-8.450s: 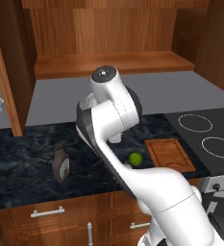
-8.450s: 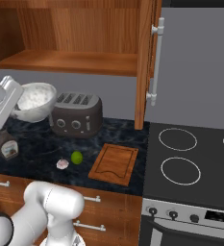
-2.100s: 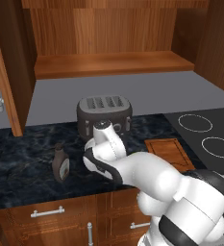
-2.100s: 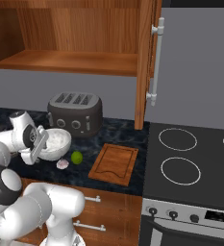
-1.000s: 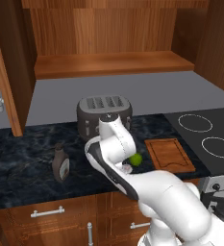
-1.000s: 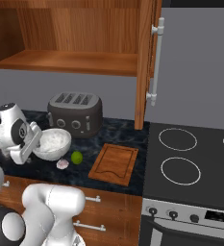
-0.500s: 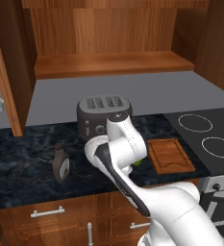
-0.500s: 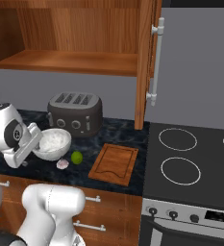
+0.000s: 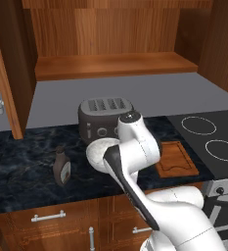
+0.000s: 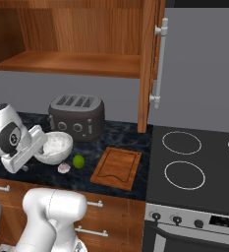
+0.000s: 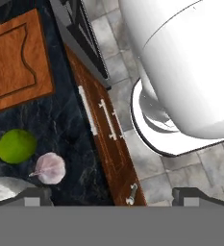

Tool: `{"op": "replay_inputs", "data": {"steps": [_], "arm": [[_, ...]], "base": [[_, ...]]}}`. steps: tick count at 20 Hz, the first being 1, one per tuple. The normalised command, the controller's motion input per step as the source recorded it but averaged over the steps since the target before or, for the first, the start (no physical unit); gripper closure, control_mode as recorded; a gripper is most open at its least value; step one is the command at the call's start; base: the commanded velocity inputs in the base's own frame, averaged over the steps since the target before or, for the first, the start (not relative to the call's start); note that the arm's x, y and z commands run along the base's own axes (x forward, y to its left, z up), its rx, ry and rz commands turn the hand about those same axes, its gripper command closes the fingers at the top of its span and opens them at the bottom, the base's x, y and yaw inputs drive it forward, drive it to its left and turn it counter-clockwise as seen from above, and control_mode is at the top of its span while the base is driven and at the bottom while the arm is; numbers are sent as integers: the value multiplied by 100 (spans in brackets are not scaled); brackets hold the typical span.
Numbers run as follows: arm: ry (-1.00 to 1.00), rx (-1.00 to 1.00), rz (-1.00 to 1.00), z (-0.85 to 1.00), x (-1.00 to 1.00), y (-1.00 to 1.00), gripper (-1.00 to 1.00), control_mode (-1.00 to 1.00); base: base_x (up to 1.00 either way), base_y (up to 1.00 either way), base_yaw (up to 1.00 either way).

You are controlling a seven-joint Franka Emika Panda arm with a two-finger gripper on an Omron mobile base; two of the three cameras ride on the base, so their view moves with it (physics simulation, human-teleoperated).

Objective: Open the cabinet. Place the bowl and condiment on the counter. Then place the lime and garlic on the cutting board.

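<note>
Cabinet [image 10: 86,39] doors stood open above the counter [image 9: 22,166] when we looked, the right door [image 10: 153,64] swung out with its long silver handle [image 10: 160,64] facing the stove [image 10: 199,162], and the shelf [image 9: 110,66] inside was bare wood; we saw the bowl [image 10: 54,146] sitting on the dark stone in front of the toaster [image 10: 76,117], with the arm's wrist just beside its left rim; the brown bottle [image 9: 61,166] stood upright on the counter well to the left of the bowl in the left base view, apart from everything else; the lime [image 10: 78,161] lay on the counter just beside the bowl's front right, and the garlic [image 10: 63,168] lay near the lime, slightly nearer the counter's front edge, the two close but not touching; both were still off the cutting board [image 10: 117,167], which lay flat between them and the stove with nothing on it; in the hand view we found the lime [image 11: 16,145] and garlic [image 11: 50,168] side by side on the stone, the board [image 11: 15,60] beyond them, and a sliver of the bowl's rim [image 11: 7,187] at the lower left; the gripper [image 11: 111,197] had its two dark tips spread as wide as they go, one over the counter and one out past the drawer fronts, with nothing between them.
</note>
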Motion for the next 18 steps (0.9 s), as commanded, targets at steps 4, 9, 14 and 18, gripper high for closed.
{"op": "replay_inputs", "data": {"steps": [4, 9, 14, 18], "arm": [[-1, 0, -17, 13, -14, -30, -100, -100], [0, 3, -13, 0, -1, -29, -100, -100], [1, 7, -5, -4, 10, -23, -100, -100], [0, 4, -5, -19, 30, -8, -100, -100]], "base": [[0, 0, 0], [0, 0, 0], [0, 0, 0], [0, 0, 0]]}}
